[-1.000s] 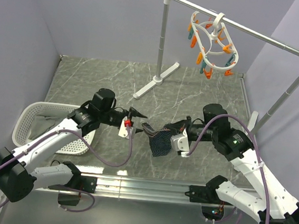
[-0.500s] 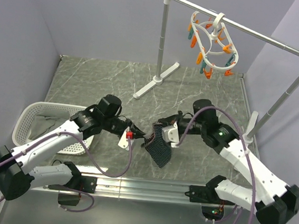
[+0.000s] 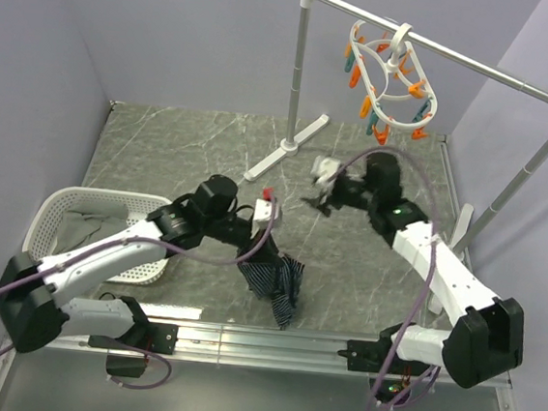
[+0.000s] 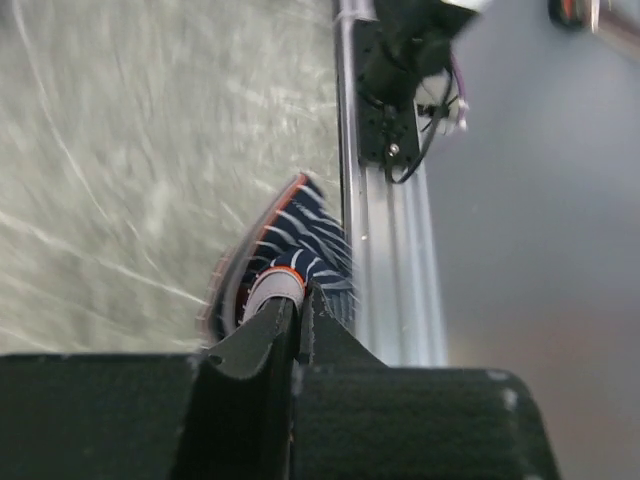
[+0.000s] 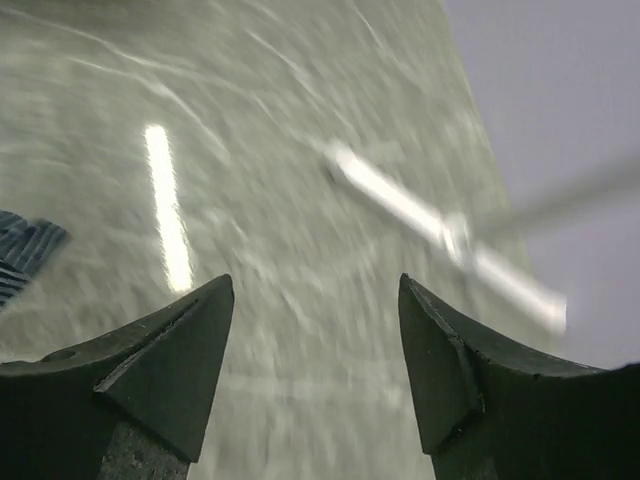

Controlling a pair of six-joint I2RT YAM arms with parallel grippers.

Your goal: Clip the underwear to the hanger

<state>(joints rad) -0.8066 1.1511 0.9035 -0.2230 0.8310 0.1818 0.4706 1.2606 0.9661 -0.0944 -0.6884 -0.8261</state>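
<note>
Room: grey stone-look worktop (image 3: pixel 182 148), with pale purple walls all around.

Left hand (image 3: pixel 256 254): its fingers are pressed tight together on a fold of the underwear (image 3: pixel 277 285). The left wrist camera shows the left hand (image 4: pixel 300 300) with no gap at all, and the striped underwear (image 4: pixel 310 235) sticks out past the tips.

Underwear: it hangs down from the left hand in a bunch. Its low end is near the metal strip (image 3: pixel 271 339) at the front edge of the worktop. I cannot tell if it touches the worktop.

Right hand (image 3: pixel 315 198): it is up in the air, over the middle of the worktop. The right wrist camera shows the right hand (image 5: pixel 312 300) with its fingers wide apart and nothing between them.

What changed: a second ago both hands held the underwear, stretched between them. Now the right hand has let go and moved back. The left hand has swung in and carries the underwear alone.

What it means: the pass to one hand looks done. The right hand seems free to help with a peg. No clipping has begun.

Hanger (image 3: pixel 393 81): it hangs on the rail stand (image 3: pixel 463 60) at the back right, well apart from the underwear. Its pegs (image 3: pixel 381 133) hold nothing.

Basket (image 3: pixel 55 209): white, at the left, with a grey-green cloth (image 3: pixel 82 231) inside.
</note>
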